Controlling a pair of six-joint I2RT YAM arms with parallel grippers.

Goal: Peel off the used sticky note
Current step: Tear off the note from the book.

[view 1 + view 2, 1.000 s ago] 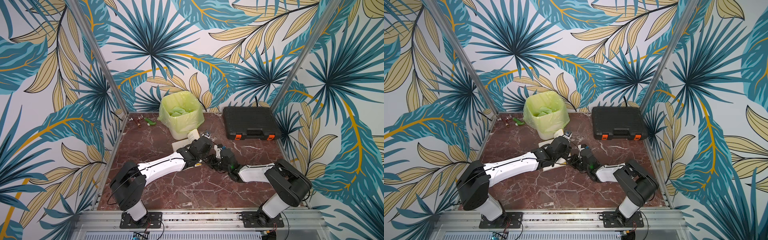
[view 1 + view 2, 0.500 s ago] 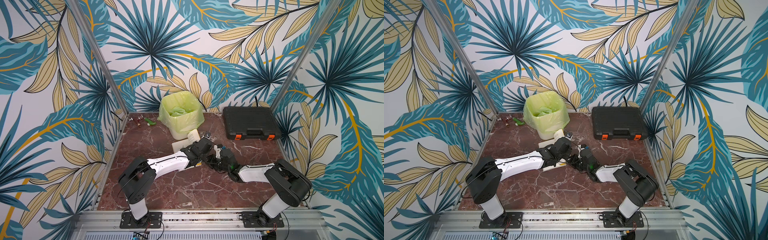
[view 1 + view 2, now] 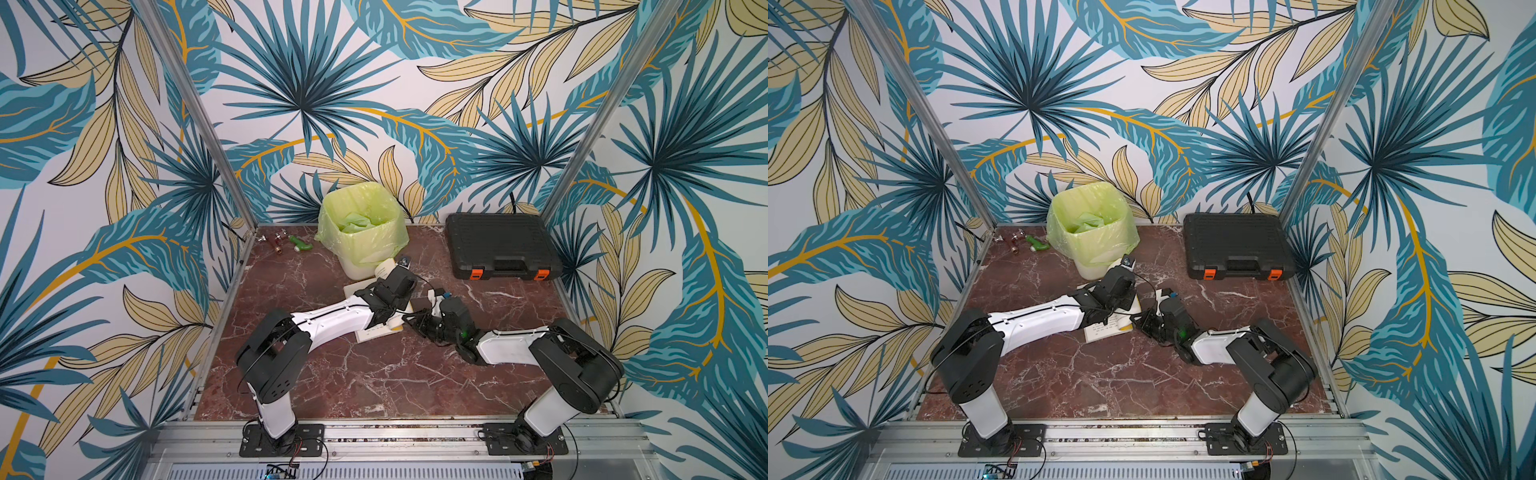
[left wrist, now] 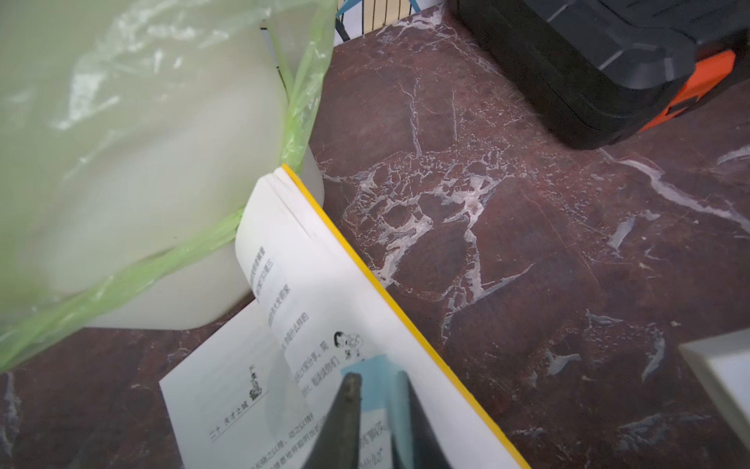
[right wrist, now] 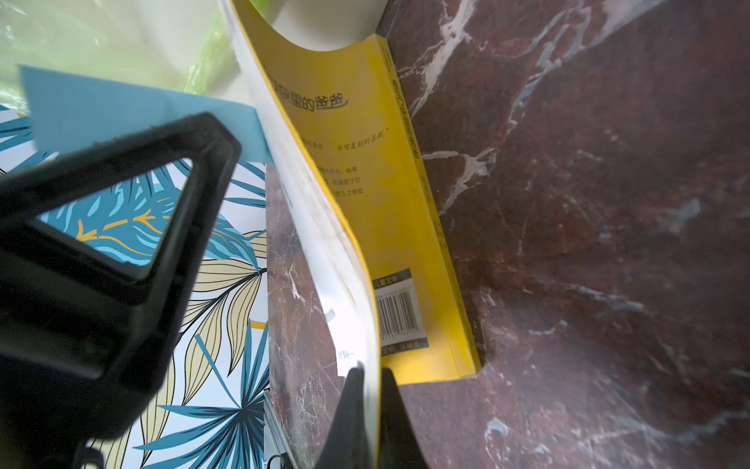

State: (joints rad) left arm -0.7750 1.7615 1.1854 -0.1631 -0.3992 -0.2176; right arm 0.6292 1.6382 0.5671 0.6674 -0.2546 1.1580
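The left gripper (image 4: 376,381) has its jaws apart around the light blue paper sticky note (image 4: 369,365). The note sits on a page of the open paperback book with yellow cover (image 3: 380,330), near the centre of the red-brown marble table (image 3: 374,374). The right gripper (image 5: 372,371) is clamped on the book's page edge. The white plastic bin with green bag (image 3: 361,232) stands at 12 o'clock from the book, just beside it.

Bright, even light with soft shadows; the bin liner (image 4: 121,101) is out of focus in the left wrist view.
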